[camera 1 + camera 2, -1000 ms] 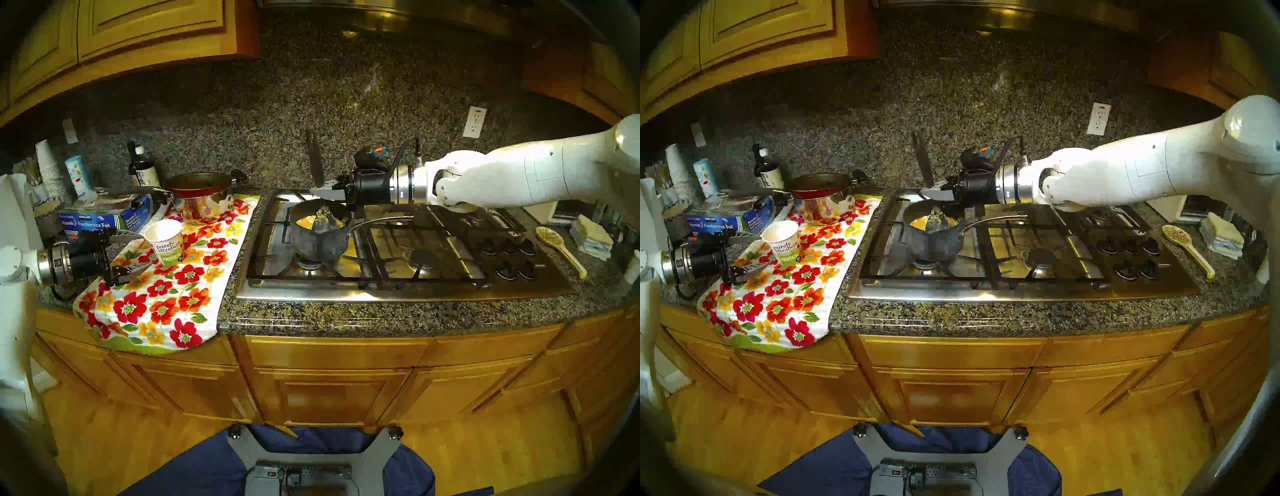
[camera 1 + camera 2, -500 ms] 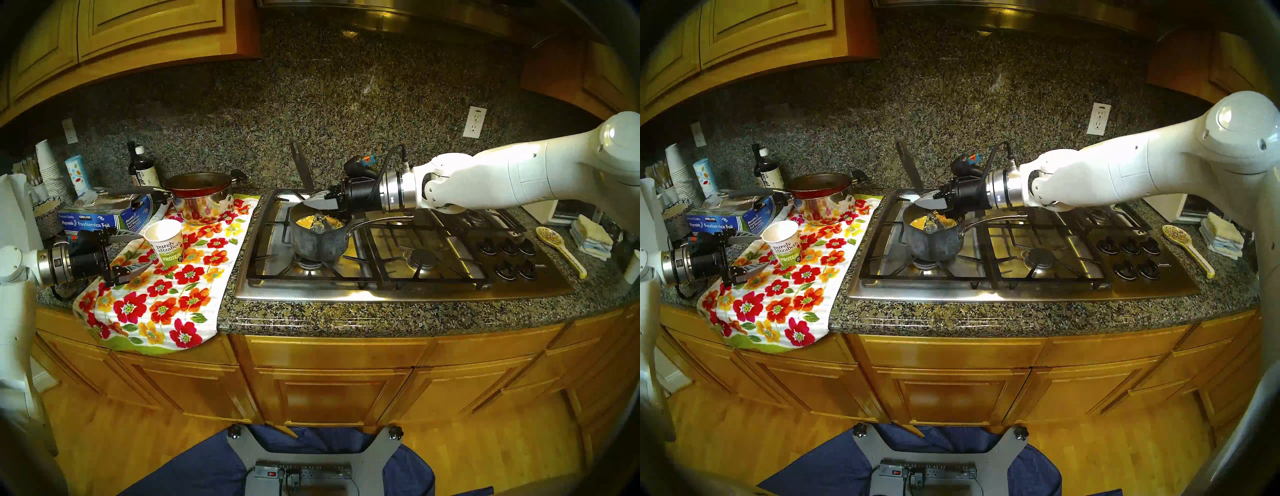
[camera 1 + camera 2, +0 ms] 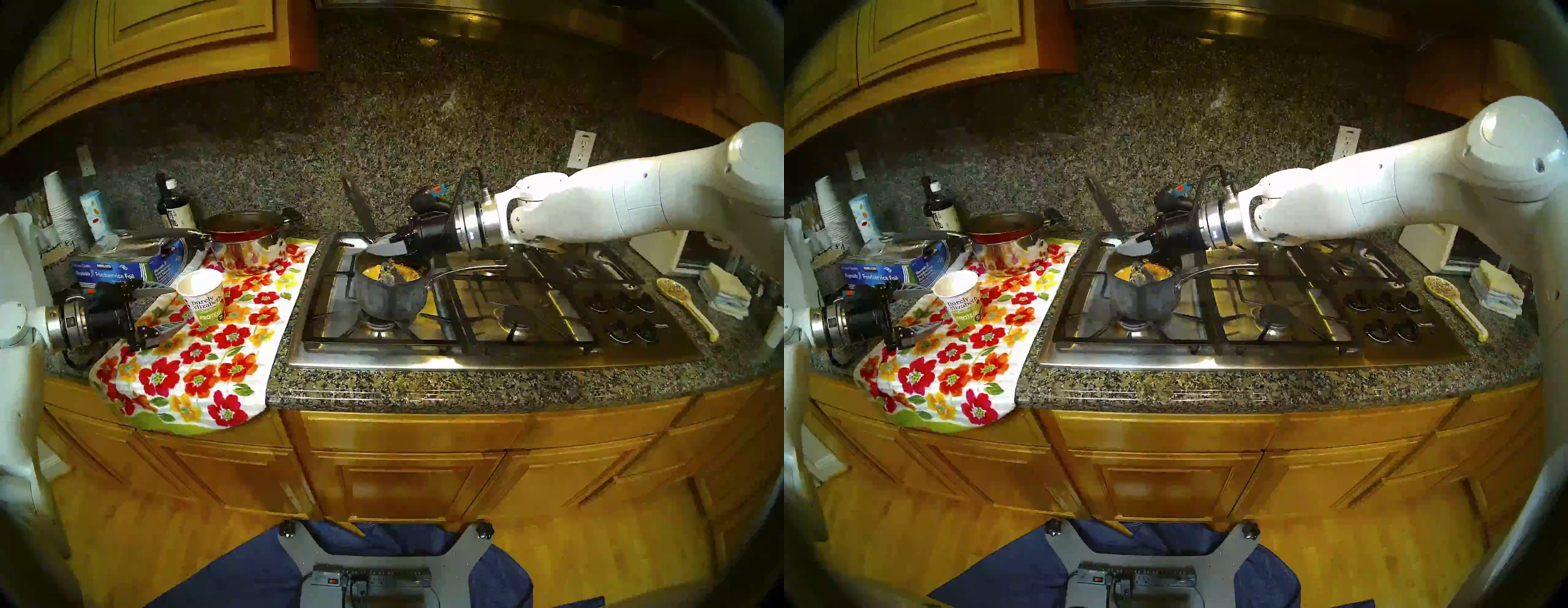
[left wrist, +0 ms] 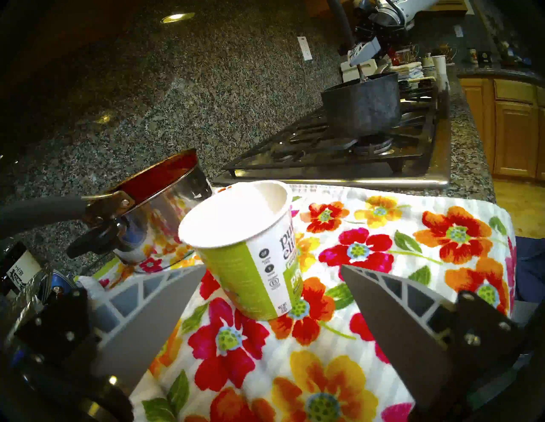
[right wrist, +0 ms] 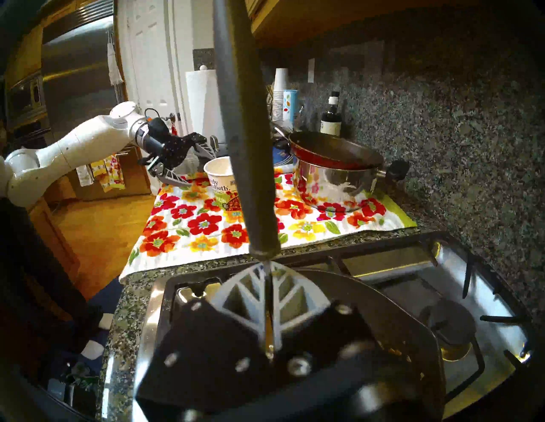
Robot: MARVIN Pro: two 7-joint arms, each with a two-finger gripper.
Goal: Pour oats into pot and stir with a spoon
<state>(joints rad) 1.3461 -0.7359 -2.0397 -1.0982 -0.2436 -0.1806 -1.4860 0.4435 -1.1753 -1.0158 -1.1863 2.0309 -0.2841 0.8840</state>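
Right gripper (image 3: 382, 246) farther left, tilted downward, spoon (image 3: 360, 208) clamped over pot (image 3: 390, 293).

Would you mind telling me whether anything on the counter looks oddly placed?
One thing: the red frying pan sits on top of the shiny steel pot like a lid. No oats show spilled outside the dark pot.

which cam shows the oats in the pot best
Head stereo left: it looks down into the pot, showing yellow oats around the spoon. Head stereo right shows nearly the same. Left wrist sees only the pot's outer wall. Right wrist shows a few flakes past its gripper.
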